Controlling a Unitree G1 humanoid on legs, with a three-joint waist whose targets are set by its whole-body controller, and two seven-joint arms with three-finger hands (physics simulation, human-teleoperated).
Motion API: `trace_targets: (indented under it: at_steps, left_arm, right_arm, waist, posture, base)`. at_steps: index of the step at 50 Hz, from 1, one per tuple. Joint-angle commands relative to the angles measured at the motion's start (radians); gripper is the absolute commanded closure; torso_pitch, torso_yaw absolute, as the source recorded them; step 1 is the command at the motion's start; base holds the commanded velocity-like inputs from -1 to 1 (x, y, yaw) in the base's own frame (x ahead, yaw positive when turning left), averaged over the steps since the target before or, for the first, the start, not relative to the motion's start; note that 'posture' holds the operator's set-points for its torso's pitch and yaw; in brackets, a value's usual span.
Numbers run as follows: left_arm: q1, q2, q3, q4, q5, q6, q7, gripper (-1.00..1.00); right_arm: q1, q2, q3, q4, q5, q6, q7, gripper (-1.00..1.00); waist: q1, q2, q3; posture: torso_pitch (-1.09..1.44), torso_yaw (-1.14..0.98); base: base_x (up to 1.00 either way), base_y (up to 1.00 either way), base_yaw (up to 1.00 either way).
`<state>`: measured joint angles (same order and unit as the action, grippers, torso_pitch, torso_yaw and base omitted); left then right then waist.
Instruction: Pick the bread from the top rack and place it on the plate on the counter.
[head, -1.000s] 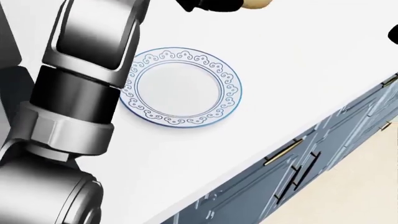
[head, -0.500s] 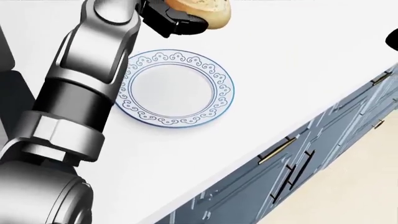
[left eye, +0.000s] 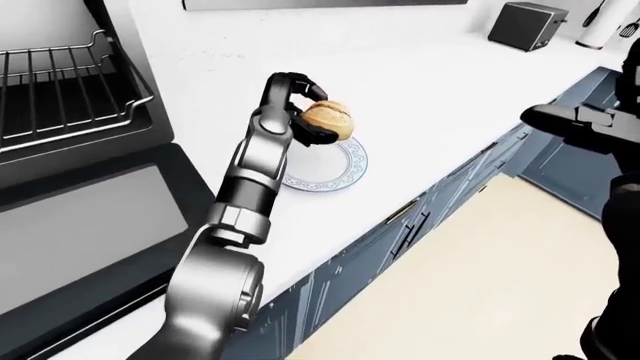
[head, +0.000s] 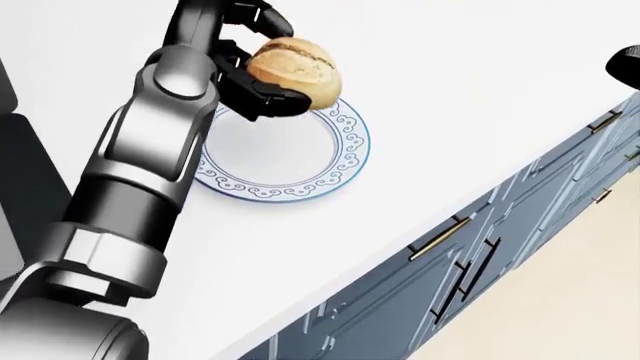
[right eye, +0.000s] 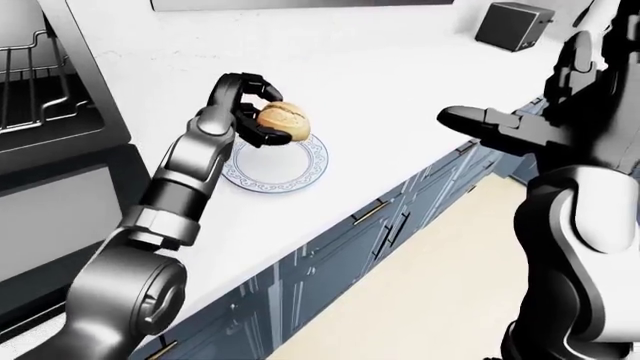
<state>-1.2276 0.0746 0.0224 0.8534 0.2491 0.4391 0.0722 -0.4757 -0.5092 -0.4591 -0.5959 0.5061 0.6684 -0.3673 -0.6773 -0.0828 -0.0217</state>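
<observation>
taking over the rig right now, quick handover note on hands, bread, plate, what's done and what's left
Left hand: shut on the bread, held above the top edge of the plate in the head view; whether the two touch cannot be told.
Right hand: out of view, only the bent arm shows, away from the plate.
Done: bread is off the rack and at the plate.
Left: lower the bread onto the plate's middle, open the left hand, pull the arm clear.
</observation>
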Motion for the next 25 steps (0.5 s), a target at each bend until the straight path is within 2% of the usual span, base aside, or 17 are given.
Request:
trace_targets:
  at_steps: [1, 4, 7, 11, 16, 25]
  left_arm:
    - [-0.032, 0.005, -0.002, -0.054, 0.011, -0.004, 0.015, 1.0]
    - [0.061, -0.006, -0.027, -0.271, 0.043, 0.132, -0.015, 1.0]
    - [0.086, -0.009, -0.026, -0.303, 0.068, 0.166, -0.02, 1.0]
    - [0.038, 0.003, -0.021, -0.146, 0.093, 0.098, 0.003, 1.0]
    - [0.002, 0.004, -0.012, -0.04, 0.093, 0.036, 0.021, 1.0]
    - [-0.011, 0.004, -0.011, 0.012, 0.106, 0.023, 0.033, 1.0]
  right_arm:
    - [-0.02, -0.017, -0.017, -0.021, -0.006, -0.025, 0.003, -1.0]
    - [-0.019, -0.018, -0.02, -0.024, -0.005, -0.022, 0.004, -1.0]
    - [-0.017, -0.017, -0.021, -0.024, -0.005, -0.022, 0.004, -1.0]
    - [-0.013, -0.016, -0.023, -0.03, -0.003, -0.019, 0.005, -1.0]
    - [-0.009, -0.014, -0.024, -0.033, -0.004, -0.019, 0.004, -1.0]
    - [-0.004, -0.011, -0.029, -0.038, -0.002, -0.016, 0.005, -1.0]
  waist:
    - [-0.001, -0.001, -0.027]
    - [-0.003, 0.001, -0.027]
    - [-0.006, 0.004, -0.024]
    - [-0.003, 0.001, -0.027]
    - [-0.002, 0.002, -0.031]
    - [-0.002, 0.0, -0.032]
  posture:
    - [0.0, -0.66]
    - [0.0, -0.66]
    - [0.0, -0.66]
    - [0.0, -0.66]
    - [0.0, -0.66]
    - [0.0, -0.66]
  base:
    - [0.0, 0.0, 0.0]
    - [0.0, 0.0, 0.0]
    - [0.0, 0.0, 0.0]
    - [0.0, 0.0, 0.0]
    - [0.0, 0.0, 0.0]
    - [0.0, 0.0, 0.0]
